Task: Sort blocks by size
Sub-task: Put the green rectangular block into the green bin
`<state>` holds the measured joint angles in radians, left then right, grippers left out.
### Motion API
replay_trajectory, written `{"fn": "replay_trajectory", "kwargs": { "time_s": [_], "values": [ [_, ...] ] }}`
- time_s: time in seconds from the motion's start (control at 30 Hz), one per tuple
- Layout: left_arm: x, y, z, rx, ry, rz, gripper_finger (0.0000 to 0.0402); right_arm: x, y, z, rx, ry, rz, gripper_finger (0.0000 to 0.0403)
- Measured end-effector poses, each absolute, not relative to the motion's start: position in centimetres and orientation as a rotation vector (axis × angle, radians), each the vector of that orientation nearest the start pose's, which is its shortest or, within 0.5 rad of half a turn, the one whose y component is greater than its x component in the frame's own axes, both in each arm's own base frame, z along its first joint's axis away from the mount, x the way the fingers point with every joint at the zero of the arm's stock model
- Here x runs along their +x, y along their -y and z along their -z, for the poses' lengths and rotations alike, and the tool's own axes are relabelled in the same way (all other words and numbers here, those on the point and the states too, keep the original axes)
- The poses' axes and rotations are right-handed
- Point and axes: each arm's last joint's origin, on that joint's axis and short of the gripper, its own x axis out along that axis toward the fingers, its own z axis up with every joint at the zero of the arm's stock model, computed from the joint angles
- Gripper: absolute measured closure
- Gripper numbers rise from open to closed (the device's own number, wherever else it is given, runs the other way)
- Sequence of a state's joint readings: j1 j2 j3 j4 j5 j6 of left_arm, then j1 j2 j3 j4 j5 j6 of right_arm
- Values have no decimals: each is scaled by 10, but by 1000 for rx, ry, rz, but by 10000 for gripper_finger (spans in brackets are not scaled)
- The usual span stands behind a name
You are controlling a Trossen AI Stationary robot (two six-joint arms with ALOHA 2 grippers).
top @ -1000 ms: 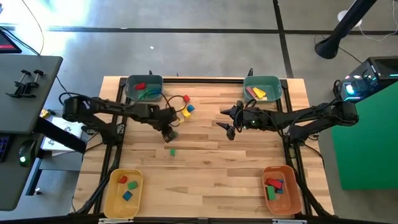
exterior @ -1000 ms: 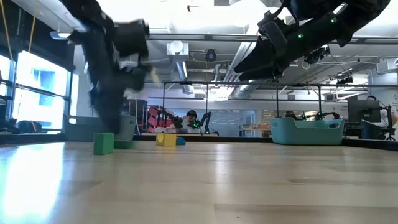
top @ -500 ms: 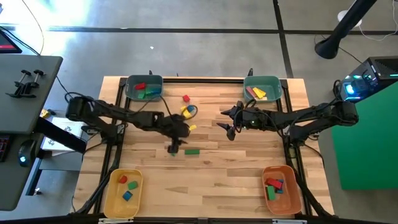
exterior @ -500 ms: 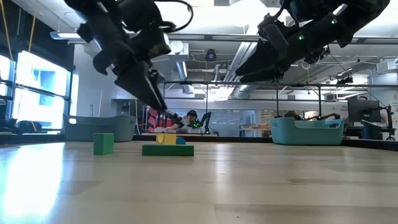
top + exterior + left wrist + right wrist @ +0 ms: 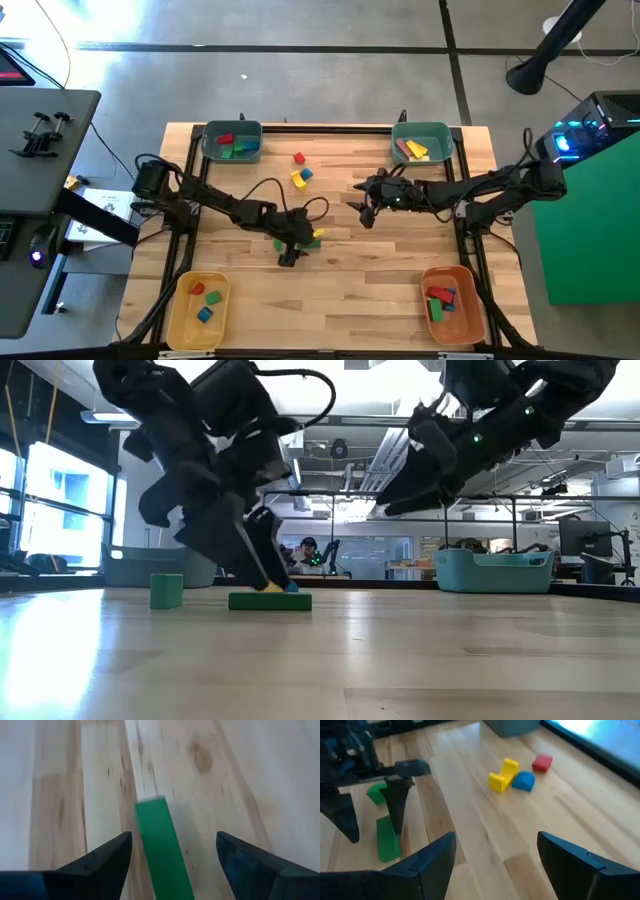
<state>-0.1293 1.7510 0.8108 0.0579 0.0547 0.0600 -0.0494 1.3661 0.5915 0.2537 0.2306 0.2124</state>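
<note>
The green bar [image 5: 159, 851] lies flat on the table [image 5: 380, 270] just left of centre, with the left gripper [image 5: 172, 857] low over it, its fingers spread and straddling the bar without closing on it. A green cube [image 5: 166, 590] stands just beside the bar, at about 9 o'clock from it in the low view. In the high view the arm covers most of both.

Three more blocks remain loose at roughly 12 o'clock from the bar, toward the far edge: a yellow arch [image 5: 503, 774], a blue block [image 5: 523, 780] touching or nearly touching it, and a red cube [image 5: 542, 762] a little beyond.

Sorting appears well advanced. The far-left bin [image 5: 207, 138] holds red and green blocks, the far-right bin [image 5: 442, 135] holds red and yellow ones, the near-left bin [image 5: 179, 320] and the near-right bin [image 5: 466, 320] each hold several. Five blocks seem left on the table, the bar being the one under the left gripper.

The right gripper [image 5: 366, 199] hangs open above the table at about 2 o'clock from the bar, holding nothing.

Not established: the exact count and sizes of blocks inside the bins, and whether the bar's near end touches the left fingers, since that end is cut off in the wrist view.
</note>
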Motion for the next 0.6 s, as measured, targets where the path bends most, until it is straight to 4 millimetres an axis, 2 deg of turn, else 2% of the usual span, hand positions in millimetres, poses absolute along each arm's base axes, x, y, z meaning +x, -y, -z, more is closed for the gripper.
{"fn": "replay_trajectory", "kwargs": {
  "time_s": [0.2,0.37,0.5,0.6],
  "values": [
    [317,51,-115,54,-931,155,134,271,10,-174,193,-526,309,128],
    [314,49,-111,77,-927,150,151,276,-12,-171,92,-510,218,128],
    [310,40,-106,98,-929,128,179,281,-25,-167,9,-472,219,128],
    [308,33,-102,121,-929,122,214,287,-29,-159,-25,-457,224,128]
  ]
}}
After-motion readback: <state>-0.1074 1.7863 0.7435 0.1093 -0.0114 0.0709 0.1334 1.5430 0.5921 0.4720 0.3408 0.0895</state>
